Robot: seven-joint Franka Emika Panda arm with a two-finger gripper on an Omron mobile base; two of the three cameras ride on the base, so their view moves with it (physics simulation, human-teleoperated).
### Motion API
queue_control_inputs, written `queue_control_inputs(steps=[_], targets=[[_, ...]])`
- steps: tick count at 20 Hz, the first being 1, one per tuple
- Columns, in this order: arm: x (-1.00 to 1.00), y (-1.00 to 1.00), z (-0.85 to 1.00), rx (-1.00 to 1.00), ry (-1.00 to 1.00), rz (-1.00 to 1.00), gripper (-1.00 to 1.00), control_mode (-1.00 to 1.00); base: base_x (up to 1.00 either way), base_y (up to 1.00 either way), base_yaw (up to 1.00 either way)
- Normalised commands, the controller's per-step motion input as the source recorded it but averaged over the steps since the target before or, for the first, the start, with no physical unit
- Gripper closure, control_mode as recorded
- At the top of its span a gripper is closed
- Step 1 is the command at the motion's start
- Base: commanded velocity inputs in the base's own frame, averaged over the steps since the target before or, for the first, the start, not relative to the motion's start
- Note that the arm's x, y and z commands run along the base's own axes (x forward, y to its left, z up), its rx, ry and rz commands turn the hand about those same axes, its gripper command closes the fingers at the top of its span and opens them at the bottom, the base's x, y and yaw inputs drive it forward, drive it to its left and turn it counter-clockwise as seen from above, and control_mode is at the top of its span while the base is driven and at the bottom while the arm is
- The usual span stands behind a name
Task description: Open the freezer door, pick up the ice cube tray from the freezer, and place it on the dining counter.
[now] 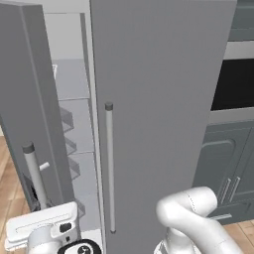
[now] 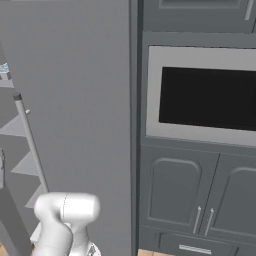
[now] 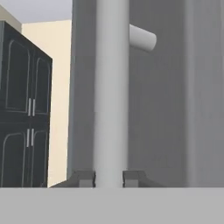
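Jaws stood narrowly apart with a fingertip [image 3: 86, 179] on each side of the freezer door's bar handle [image 3: 112, 92]; the tips sat right at the bar, apparently clamped on it, though actual contact was hard to confirm. The gripper [image 3: 109, 179] held the upper part of the handle, whose stand-off peg [image 3: 142, 37] showed further up the bar. From the left base view, the freezer door [image 1: 30, 99] had swung partly open at the left, its handle [image 1: 33, 173] running down toward the white hand. Behind it the freezer [image 1: 74, 129] showed translucent glass shelves [image 1: 69, 119] in a grey-walled interior. Right of the gap hung the plain grey door [image 1: 158, 99] with its own long handle [image 1: 110, 168], then the dark oven [image 2: 207, 97] and lower cabinets [image 2: 180, 195]. A small pale-blue sliver on an upper shelf, likely the ice cube tray [image 2: 4, 68], peeked at the far left of the right base view. Step in hand: door opening, partway. Next move judged: keep pulling along the hinge arc until the opening admits the arm, then release and reach for the tray.
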Motion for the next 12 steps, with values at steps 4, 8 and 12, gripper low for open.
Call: queue_control_inputs(steps=[4, 8, 12], targets=[[-0.58, 0.63, 0.00, 0.00, 0.04, 0.06, 1.00, -1.00, 0.00, 0.00, 0.00], [-0.05, 0.21, 0.00, 0.00, 0.00, 0.03, 1.00, -1.00, 0.00, 0.00, 0.00], [0.00, 0.00, 0.00, 0.00, 0.00, 0.00, 1.00, -1.00, 0.00, 0.00, 0.00]])
